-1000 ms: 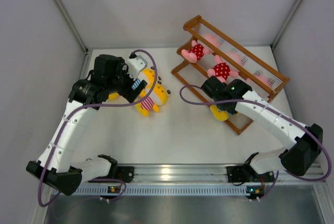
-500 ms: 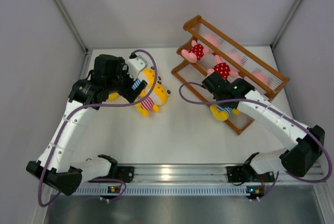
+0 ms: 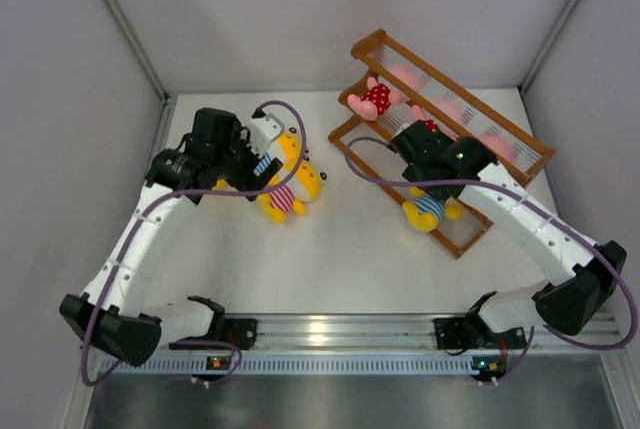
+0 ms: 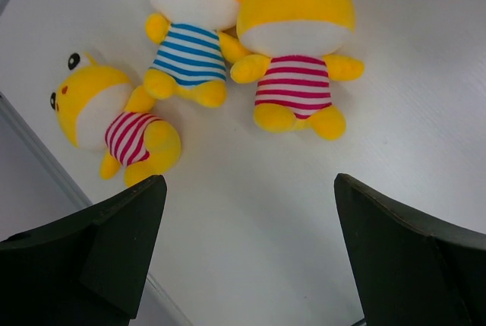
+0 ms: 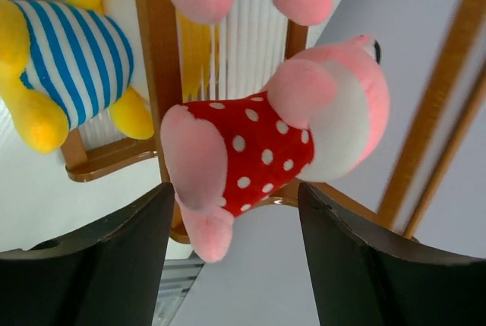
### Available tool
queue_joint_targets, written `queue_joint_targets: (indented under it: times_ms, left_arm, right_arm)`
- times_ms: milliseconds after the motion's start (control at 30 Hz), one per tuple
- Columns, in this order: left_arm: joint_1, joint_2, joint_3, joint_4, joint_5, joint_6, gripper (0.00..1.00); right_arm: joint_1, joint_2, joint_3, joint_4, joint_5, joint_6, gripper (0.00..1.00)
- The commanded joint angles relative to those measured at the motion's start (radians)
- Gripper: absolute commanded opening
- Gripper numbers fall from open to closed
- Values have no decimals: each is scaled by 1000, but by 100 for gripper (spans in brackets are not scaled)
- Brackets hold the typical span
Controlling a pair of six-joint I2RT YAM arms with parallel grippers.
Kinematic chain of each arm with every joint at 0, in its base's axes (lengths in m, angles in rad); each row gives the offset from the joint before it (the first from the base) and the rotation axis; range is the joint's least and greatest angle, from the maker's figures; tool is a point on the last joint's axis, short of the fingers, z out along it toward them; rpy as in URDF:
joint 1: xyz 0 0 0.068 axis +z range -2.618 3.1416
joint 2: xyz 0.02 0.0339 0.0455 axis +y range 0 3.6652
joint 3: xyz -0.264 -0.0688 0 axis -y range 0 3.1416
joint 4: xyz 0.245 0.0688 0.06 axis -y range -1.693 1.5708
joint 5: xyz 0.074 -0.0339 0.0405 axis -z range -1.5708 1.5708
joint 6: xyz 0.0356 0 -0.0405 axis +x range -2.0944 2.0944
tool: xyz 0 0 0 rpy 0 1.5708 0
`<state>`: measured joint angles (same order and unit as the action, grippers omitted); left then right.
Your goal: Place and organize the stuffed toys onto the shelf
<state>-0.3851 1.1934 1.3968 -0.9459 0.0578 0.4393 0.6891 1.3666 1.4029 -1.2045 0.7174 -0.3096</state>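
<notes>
The right fingers (image 5: 106, 265) are lifting away, wide open and empty, leaving the blue-striped toy (image 3: 428, 209) on the lowest tier of the shelf (image 3: 452, 246). Left of the shelf, the left fingers (image 4: 99, 257) are hovering open and empty over three yellow toys (image 4: 292, 52) on the bench (image 4: 250, 212).

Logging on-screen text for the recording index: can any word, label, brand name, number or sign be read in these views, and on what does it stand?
No text can be read in any view.
Yellow stuffed toys: the shirts carry stripes only, no lettering.
Pink stuffed toy: white dots only.
Shelf: bare wood, no label.
Mounting rail: any marking is too small to read.
</notes>
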Motion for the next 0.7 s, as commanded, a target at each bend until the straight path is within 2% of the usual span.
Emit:
queue_joint_targets:
  times_ms: [0,100,200,300,333,367,400,433,500,600,667]
  left_arm:
    - [43,66,-25,27,-12,-17,98]
    - [144,126,-7,27,106,-45,98]
    - [297,176,4,25,169,-80,97]
    - [354,176,-28,27,169,-74,96]
    - [377,173,-56,27,169,-71,96]
    - [388,172,-74,33,172,-62,96]
    - [440,164,-91,39,184,-60,96]
    - [463,160,-122,45,191,-56,96]
    - [514,149,-145,70,194,-53,95]
    - [629,127,-177,76,192,-25,96]
    - [663,121,-200,78,197,-2,96]
  right_arm:
    - [15,-21,132,-65,13,61,67]
    - [84,-20,247,-115,1,87,68]
    - [193,-5,356,-86,-21,104,70]
    - [312,14,366,109,-117,80,73]
    - [334,15,313,200,-221,69,74]
    - [363,17,273,380,-278,63,77]
    - [369,23,230,490,-333,64,78]
    - [374,32,158,578,-457,67,78]
    - [375,98,102,807,-539,93,79]
    - [374,242,126,934,-616,147,79]
    - [375,354,154,960,-628,170,79]
